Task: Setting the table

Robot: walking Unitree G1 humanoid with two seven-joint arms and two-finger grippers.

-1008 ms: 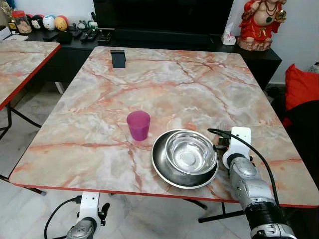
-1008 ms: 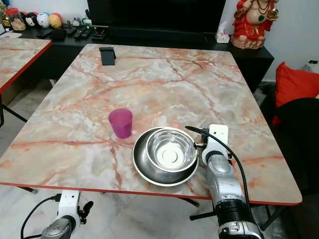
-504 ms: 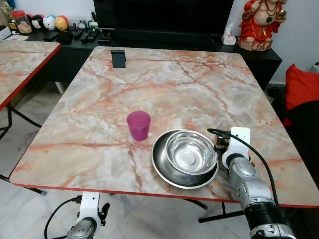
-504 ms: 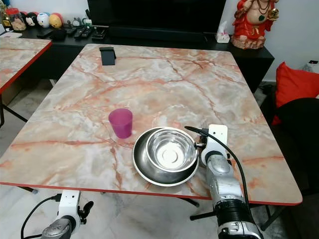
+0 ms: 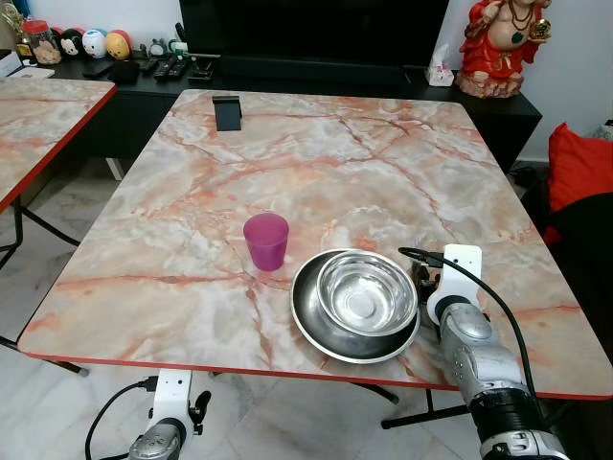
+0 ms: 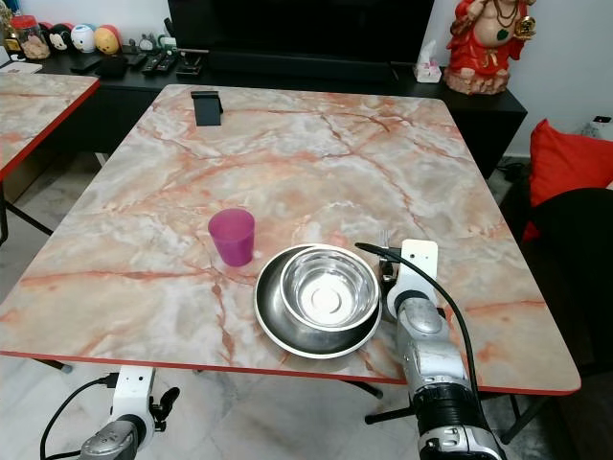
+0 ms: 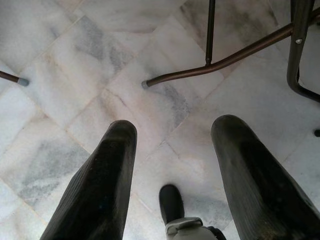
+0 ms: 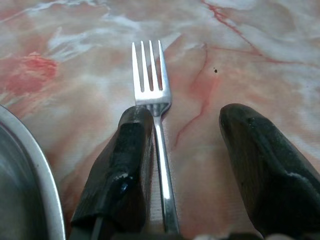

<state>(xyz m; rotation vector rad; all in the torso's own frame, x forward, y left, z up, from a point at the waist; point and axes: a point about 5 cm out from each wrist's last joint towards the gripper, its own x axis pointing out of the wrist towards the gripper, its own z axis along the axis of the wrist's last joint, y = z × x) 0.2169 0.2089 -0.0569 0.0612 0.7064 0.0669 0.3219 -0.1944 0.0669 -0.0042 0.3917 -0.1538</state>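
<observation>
The fork (image 8: 156, 125) lies flat on the marble bench (image 5: 192, 240), just to the right of the steel bowl (image 5: 367, 292) that sits in the wider steel plate (image 5: 316, 331). In the right wrist view we see the right claw (image 8: 200, 150) with its fingers spread. One finger (image 8: 125, 160) is beside the handle and the other stands apart, so nothing is pinched.

Against the pictures from a second ago, almost nothing is different: the right arm keeps its place beside the plate, and the bowl, plate and purple cup (image 5: 265, 241) have not moved. We judge that the fork is now set down and released, so this part of the setting looks done.

The left claw (image 7: 175, 170) hangs below the bench edge, its fingers spread over the tiled floor (image 7: 75, 75).
</observation>
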